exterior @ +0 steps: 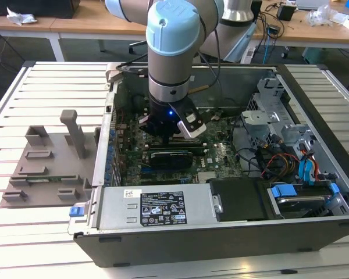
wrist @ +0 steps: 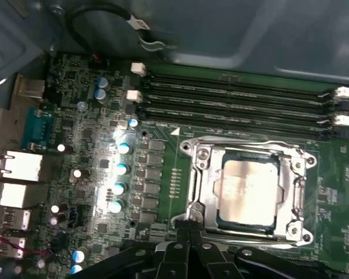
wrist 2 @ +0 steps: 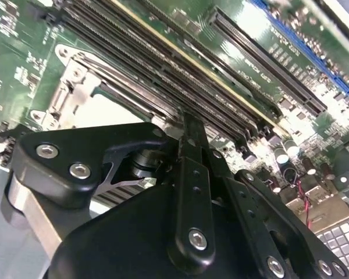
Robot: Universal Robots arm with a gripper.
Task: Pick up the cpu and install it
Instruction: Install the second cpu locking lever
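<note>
The cpu (wrist: 246, 189), a silvery square chip, lies flat inside the metal socket frame (wrist: 200, 174) on the green motherboard. In the second wrist view its pale top (wrist 2: 102, 116) shows just beyond the black finger linkage. My gripper (wrist: 187, 228) is low over the board at the socket frame's edge, fingers pressed together and holding nothing. In the exterior view the gripper (exterior: 171, 138) hangs inside the open computer case (exterior: 163, 232), over the middle of the motherboard.
Rows of black memory slots (wrist: 232, 99) run beside the socket. A long black card (exterior: 171, 157) sits just in front of the gripper. A grey plastic tray with upright pegs (exterior: 46, 168) lies on the slatted table at the exterior view's left. Drive cages and cables (exterior: 291, 157) fill the case's right.
</note>
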